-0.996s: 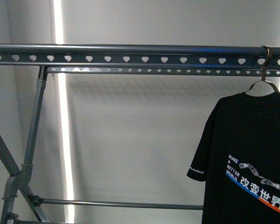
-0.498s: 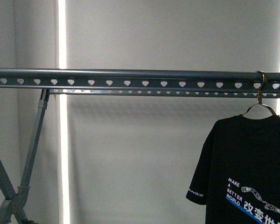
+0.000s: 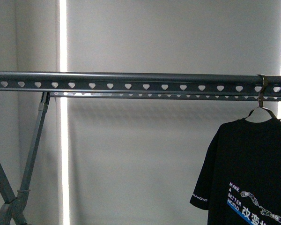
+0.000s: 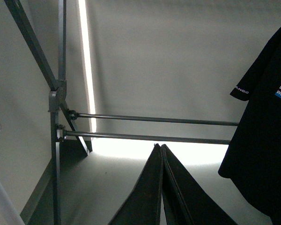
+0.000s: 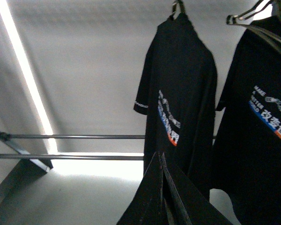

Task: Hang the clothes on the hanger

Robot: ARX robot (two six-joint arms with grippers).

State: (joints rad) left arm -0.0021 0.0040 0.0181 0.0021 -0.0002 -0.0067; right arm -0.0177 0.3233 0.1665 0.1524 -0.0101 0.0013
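Shifted slightly lower in the front view since 0.5 s ago: rail (image 3: 131,83) with heart-shaped holes, and black T-shirt (image 3: 253,173) (white "MAKE A BETTER WORLD" print) hanging from a wire hook (image 3: 261,96) at the rail's right end. Seen from the right wrist: 2 black shirts hanging side by side. Left gripper (image 4: 161,149) and right gripper (image 5: 159,156) both pressed together, holding nothing.

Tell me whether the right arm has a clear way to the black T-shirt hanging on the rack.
Probably yes. In the right wrist view nothing stands between the shut right gripper and the black T-shirt hanging just beyond it.
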